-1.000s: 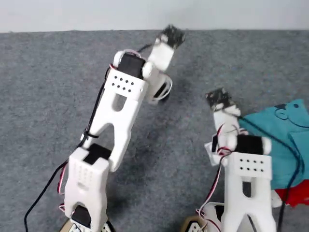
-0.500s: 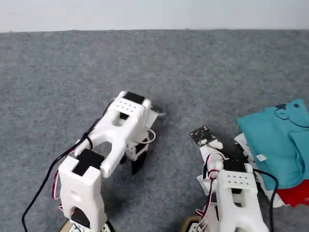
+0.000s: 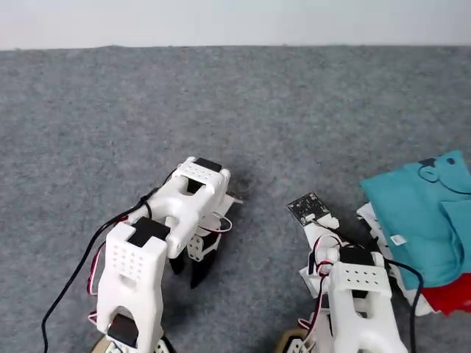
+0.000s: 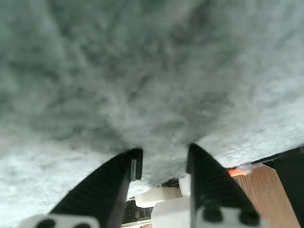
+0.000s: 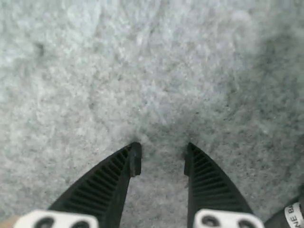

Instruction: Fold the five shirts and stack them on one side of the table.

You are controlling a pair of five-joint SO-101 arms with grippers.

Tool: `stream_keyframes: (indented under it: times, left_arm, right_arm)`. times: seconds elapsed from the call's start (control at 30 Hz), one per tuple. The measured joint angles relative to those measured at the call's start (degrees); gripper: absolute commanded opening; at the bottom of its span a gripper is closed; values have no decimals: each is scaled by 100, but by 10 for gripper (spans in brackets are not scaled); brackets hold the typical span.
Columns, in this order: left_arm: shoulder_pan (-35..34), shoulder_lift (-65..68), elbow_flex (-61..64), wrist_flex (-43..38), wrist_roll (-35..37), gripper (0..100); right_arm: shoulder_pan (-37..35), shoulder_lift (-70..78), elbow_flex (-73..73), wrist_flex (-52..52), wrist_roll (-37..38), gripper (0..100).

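While both jaws gape empty | shirts [image 3: 423,213] stacked beside right arm [image 3: 358,294]

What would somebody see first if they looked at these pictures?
A white plastic robot arm and a second white arm crouch folded at the near edge of the grey felt table. Beside the second arm, at the table's edge, a bright teal folded shirt lies above a red shirt that peeks out underneath. The left black tool and the right black tool are open and empty.

Rough grey felt table cover [image 3: 331,110], soft teal cloth shirt [image 3: 416,220] (matt), smooth white plastic arms [image 3: 132,268].
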Motion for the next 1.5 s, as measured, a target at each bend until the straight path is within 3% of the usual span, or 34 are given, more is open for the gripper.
stream_keyframes:
  times: [0.4, 1.5]
  left_arm:
    - [9, 114, -35, 9, -9, 11]
    - [18, 176, -35, 9, 0, 14]
  right_arm:
    - [0, 0, 9, 0, 0, 156]
    - [0, 0, 9, 0, 0, 156]
